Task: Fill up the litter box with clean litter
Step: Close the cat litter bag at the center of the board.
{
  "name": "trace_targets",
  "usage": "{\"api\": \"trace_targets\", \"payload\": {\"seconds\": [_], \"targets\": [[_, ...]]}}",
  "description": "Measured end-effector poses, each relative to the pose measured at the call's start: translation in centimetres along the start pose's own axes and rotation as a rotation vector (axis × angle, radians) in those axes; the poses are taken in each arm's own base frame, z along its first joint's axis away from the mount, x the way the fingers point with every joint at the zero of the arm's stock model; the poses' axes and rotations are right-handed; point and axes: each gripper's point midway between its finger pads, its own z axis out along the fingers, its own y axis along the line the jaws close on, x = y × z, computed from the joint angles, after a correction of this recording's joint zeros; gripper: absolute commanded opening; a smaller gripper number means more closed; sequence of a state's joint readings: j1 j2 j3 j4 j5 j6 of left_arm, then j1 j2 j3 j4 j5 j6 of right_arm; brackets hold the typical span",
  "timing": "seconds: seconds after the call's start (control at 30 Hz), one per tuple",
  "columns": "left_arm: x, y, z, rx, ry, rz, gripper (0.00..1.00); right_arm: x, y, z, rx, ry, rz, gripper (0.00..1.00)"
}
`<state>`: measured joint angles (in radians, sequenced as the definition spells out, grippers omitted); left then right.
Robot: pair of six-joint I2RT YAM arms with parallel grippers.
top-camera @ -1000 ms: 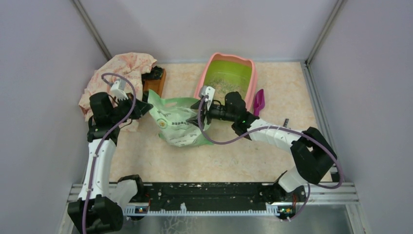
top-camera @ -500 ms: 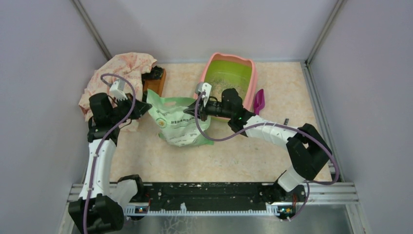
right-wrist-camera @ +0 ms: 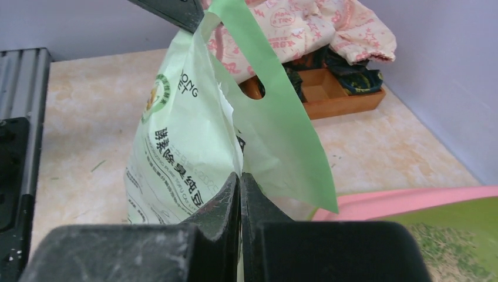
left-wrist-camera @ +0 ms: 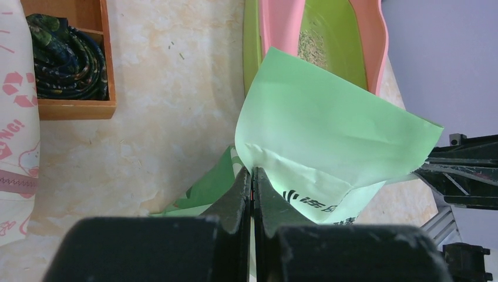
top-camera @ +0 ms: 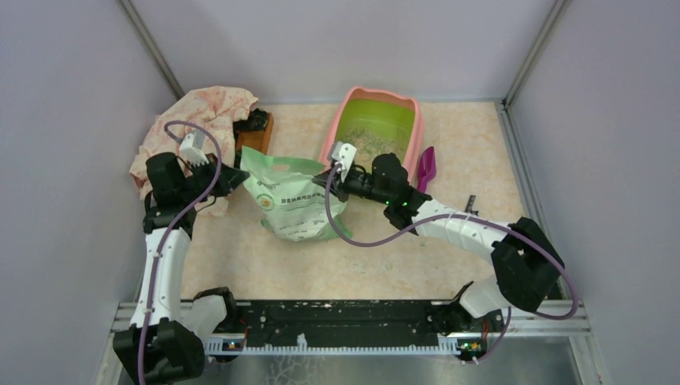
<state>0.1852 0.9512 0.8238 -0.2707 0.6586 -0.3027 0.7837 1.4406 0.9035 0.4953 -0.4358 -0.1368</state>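
A: Pale green plastic, printed with dark lettering. Stood where?

B: Stood as a bag (top-camera: 293, 204) on the mottled beige table (top-camera: 385, 257), just beside the near-left corner of the litter box (top-camera: 377, 91). Sagged a little, handle cut-out uppermost.

A: Held at all?

B: Held from both sides. Pinched at the upper left corner by the left gripper (left-wrist-camera: 251, 176), fingers clamped flat on the film. Nipped on the right edge by the right gripper (right-wrist-camera: 240, 179), fingers pressed tight together over the thin plastic.

A: And the box itself?

B: Sat towards the far wall, right of centre, pink rim around a lime-green inside. Carried only a thin scatter of clean litter (top-camera: 370, 144), pale granules spread over the near part of the floor.

A: Anything else nearby?

B: Magenta scoop (top-camera: 426, 167) just right of the pink rim; could not tell whether touching. Wooden tray (top-camera: 255, 138) with dark fabric inside, left of the bag, beyond the left gripper. Pink-printed cloth (top-camera: 204, 112) heaped in the far-left corner, partly over that tray.
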Motion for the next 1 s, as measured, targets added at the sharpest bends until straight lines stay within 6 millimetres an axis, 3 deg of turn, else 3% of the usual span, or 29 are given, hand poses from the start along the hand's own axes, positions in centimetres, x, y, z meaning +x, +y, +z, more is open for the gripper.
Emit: {"api": "trace_targets", "payload": {"seconds": [0.4,0.6,0.73,0.77,0.9,1.0], "targets": [[-0.1,0.0,0.0,-0.005,0.007,-0.018,0.04,0.6,-1.5,-1.7,0.122,0.043,-0.061,0.00],[-0.1,0.2,0.0,-0.009,0.009,-0.023,0.04,1.2,-2.4,-5.1,0.235,0.076,-0.066,0.00],[-0.1,0.3,0.1,-0.012,0.010,-0.026,0.04,0.4,-3.3,-7.8,0.322,0.066,-0.058,0.00],[-0.1,0.3,0.1,-0.012,0.010,-0.026,0.04,0.3,-3.5,-8.3,0.338,0.064,-0.055,0.04],[-0.1,0.3,0.1,-0.012,0.010,-0.026,0.05,0.2,-4.8,-10.3,0.425,0.072,-0.016,0.35],[-0.1,0.3,0.1,-0.012,0.010,-0.026,0.05,1.4,-6.1,-11.5,0.520,0.122,0.029,0.52]]}}
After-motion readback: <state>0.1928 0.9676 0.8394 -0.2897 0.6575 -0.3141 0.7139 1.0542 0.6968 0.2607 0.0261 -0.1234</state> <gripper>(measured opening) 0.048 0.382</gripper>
